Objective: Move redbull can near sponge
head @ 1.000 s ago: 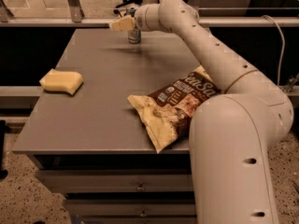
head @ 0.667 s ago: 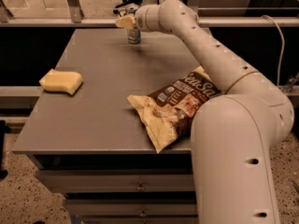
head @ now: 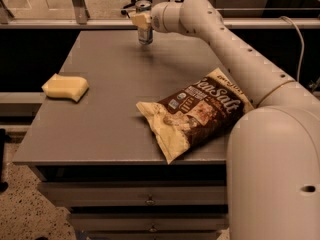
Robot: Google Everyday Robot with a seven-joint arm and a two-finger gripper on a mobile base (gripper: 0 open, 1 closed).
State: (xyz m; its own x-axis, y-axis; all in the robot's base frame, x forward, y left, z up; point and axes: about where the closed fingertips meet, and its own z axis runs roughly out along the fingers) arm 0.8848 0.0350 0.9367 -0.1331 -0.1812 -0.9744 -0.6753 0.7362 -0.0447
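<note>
The redbull can (head: pixel 145 36) stands top centre in the camera view, at the table's (head: pixel 100 134) far edge. You see the gripper (head: pixel 141 21) against its upper half, but you cannot tell whether it clamps it. The sponge (head: pixel 65 87) lies at middle left, well apart.

Gripper (head: pixel 141 21) at far table (head: pixel 100 124) edge covers redbull can (head: pixel 145 37) middle; arm (head: pixel 240 59) cropped bottom-right.
</note>
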